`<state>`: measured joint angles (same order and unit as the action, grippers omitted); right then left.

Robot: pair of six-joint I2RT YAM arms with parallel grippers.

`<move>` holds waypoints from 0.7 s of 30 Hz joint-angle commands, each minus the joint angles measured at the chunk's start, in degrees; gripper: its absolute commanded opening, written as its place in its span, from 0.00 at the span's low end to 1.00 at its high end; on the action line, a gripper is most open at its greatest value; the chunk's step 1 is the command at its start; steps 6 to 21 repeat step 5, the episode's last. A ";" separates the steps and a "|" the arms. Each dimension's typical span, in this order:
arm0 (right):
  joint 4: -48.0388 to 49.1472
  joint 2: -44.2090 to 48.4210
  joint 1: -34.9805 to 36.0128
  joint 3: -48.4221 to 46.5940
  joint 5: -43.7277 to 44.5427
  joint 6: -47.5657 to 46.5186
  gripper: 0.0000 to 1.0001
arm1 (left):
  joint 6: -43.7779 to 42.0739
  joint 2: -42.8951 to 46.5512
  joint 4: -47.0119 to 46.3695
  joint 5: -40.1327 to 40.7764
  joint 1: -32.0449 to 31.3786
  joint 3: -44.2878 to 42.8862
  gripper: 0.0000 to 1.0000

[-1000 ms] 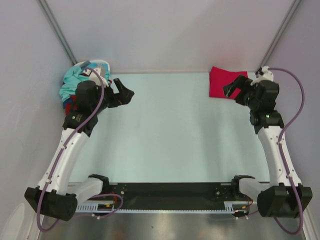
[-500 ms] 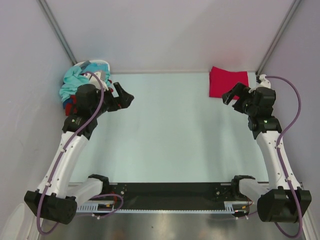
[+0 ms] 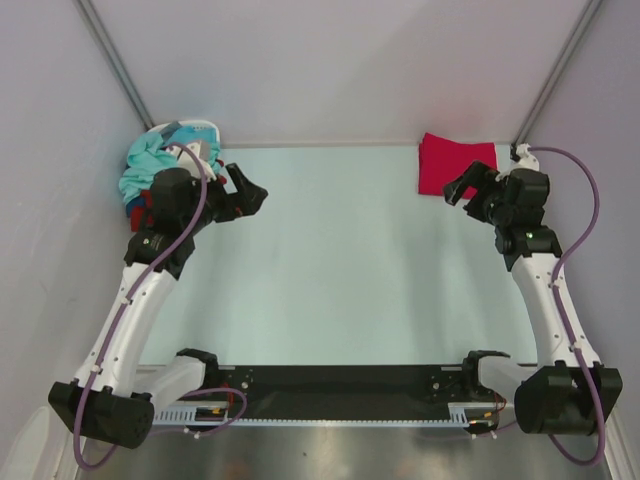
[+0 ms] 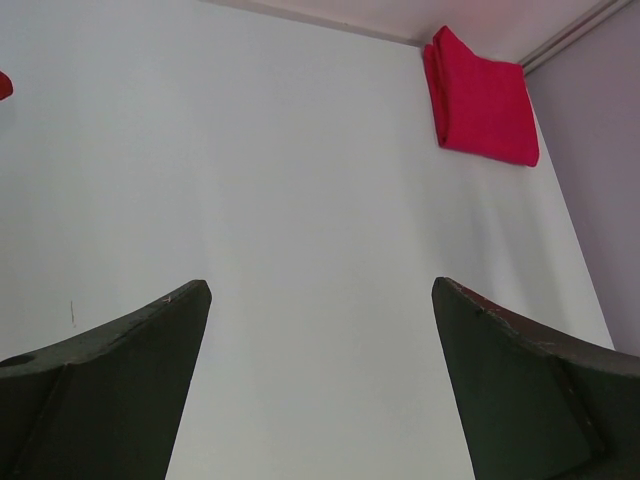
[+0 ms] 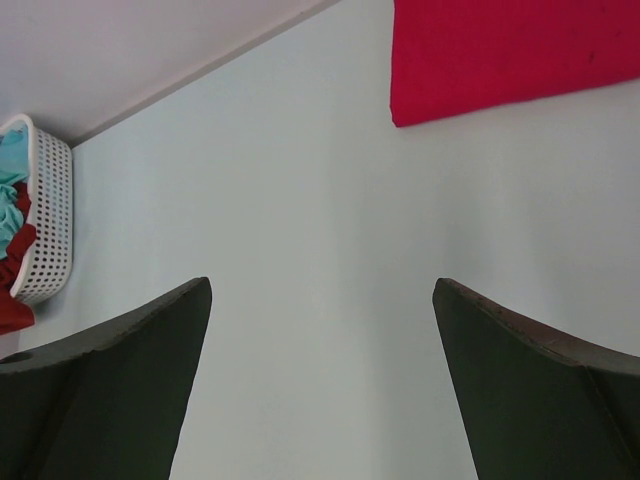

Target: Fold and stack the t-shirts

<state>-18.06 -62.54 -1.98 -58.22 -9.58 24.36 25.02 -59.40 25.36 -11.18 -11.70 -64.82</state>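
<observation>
Shirts: three showing.
One crimson-pink shirt (image 3: 455, 165) is lying folded on the bench (image 3: 330, 260), teal shirt (image 3: 138, 165) and maroon shirt (image 5: 14, 250) in one basket (image 5: 50, 220); I'm holding left fingers (image 4: 120, 380) and right fingers (image 5: 530, 390) apart.

Robot lab test cell, not a home or shop. Evidence:
- two white-and-black arms, left arm (image 3: 135, 295) and right arm (image 3: 552, 300), bolted to a black base rail (image 3: 340, 382) at the near edge of a pale-green table (image 3: 340, 270)
- a purple cable (image 3: 590, 195) looped along each arm
- plain grey wall panels (image 3: 330, 60) box in the table, with metal struts (image 3: 112, 52) in the far corners
- staged props: a white basket (image 5: 52, 215) of teal cloth (image 3: 140, 160) behind the jaws of the left gripper (image 3: 250, 185), and a folded crimson-pink t-shirt (image 3: 445, 160) just ahead of the jaws of the right gripper (image 3: 458, 185)
</observation>
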 commanded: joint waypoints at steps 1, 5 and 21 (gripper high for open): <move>2.60 -1.61 -0.04 -3.92 -1.40 -0.81 1.00 | 0.74 1.21 -2.07 0.02 0.54 -0.31 0.99; 3.39 -2.41 -0.04 -3.92 -1.49 -0.46 1.00 | 0.47 1.56 -2.51 0.28 0.63 0.83 0.99; 3.39 -2.41 -0.04 -3.92 -1.49 -0.46 1.00 | 0.47 1.56 -2.51 0.28 0.63 0.83 0.99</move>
